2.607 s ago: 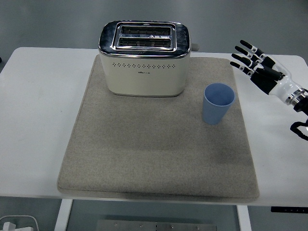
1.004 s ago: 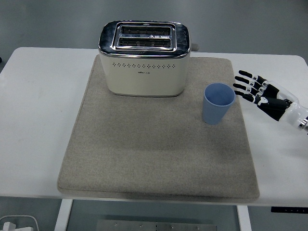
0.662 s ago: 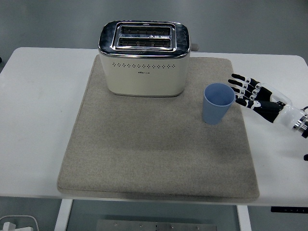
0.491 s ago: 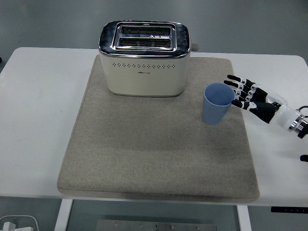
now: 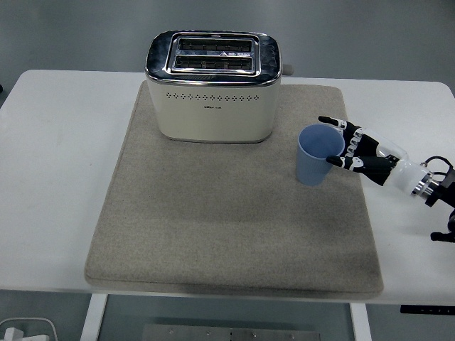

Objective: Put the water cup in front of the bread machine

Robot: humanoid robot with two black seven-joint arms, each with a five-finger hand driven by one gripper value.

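Right hand (image 5: 353, 148) is in from the right edge, low over the mat, pressed up against the right side of the water cup (image 5: 318, 154). Fingers (image 5: 334, 123) are partly curled around the cup's far-right rim, thumb sits against the near-right wall; looks like a wrap starting to form, can't tell if it's a firm grip yet. Cup is blue, empty as far as visible, upright, base on the mat. It sits on the right part of the grey felt mat (image 5: 213, 234), to the right of and a bit nearer than the bread machine (image 5: 213, 87), apart from it. Bread machine is cream with a chrome top, two slots, at the back of the mat. Mat lies on the white desk (image 5: 50, 177). Left arm not visible.
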